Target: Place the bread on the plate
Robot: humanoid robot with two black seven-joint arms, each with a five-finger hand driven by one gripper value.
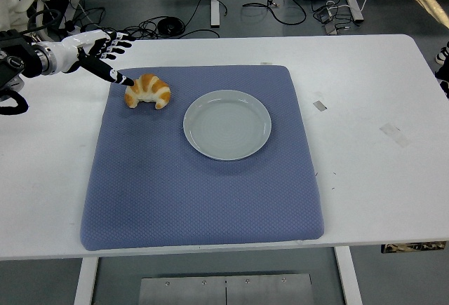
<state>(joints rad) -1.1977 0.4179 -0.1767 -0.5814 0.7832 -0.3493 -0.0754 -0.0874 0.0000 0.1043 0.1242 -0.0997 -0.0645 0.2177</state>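
A golden croissant (149, 91) lies on the blue mat (203, 179) near its far left corner. A grey-white plate (227, 124) sits empty on the mat, to the right of the croissant. My left hand (105, 49) hovers at the mat's far left corner, just left of and behind the croissant, open with fingers spread. Its thumb (116, 77) points down toward the croissant's left end, close to it but holding nothing. At the right edge only a small dark part of the right arm (443, 63) shows.
The white table (372, 144) extends right of the mat, with small tape marks on it. Cables and table legs lie on the floor beyond the far edge.
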